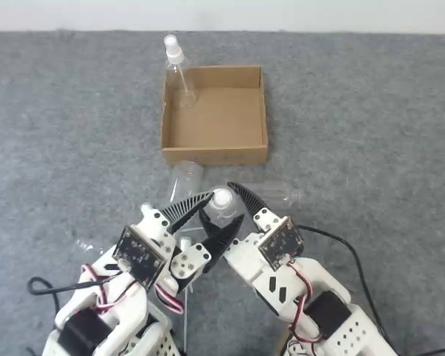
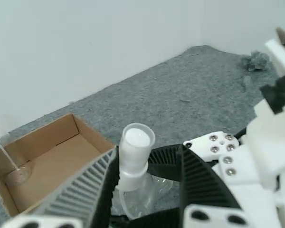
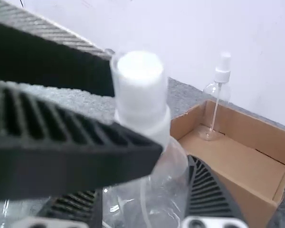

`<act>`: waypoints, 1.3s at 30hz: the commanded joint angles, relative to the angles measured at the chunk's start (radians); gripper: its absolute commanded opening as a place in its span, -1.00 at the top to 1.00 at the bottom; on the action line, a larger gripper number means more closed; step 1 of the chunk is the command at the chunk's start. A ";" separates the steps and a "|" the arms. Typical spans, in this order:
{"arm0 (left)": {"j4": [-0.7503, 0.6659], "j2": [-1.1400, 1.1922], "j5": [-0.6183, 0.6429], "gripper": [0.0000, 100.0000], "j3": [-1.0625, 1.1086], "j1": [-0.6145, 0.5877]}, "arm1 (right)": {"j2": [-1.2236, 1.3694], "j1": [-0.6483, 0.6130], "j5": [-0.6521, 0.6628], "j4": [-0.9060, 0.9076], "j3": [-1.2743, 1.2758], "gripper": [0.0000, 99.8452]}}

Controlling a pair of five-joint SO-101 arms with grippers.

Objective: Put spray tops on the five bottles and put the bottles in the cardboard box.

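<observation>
Small clear plastic bottle upright by the middle of the grey carpeted tabletop, white spray top seated on its neck. Clamped about the body by the right tool, jaws pressed to either side of the clear wall. Straddled at the neck by the left tool, jaws spread: one against the white collar, a gap showing at the other.

Beyond, toward the far edge, the open brown cardboard box, one finished clear bottle with a white sprayer leaning in its far left corner. Between box and tools, two more clear bottles lying on their sides, one just before the box's near wall, the other off toward the right edge; tops on these not to be made out.

Step in hand, by the look of it: fixing the top on the second bottle. Next, in all likelihood: making sure the top sits tight, drawing clear of the neck, then carrying the bottle over the near wall and setting it down without knocking the one inside.
</observation>
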 commanded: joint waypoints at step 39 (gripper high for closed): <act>-0.164 -0.003 0.206 0.63 -0.073 -0.517 | -0.001 0.162 -0.017 0.116 -0.083 0.81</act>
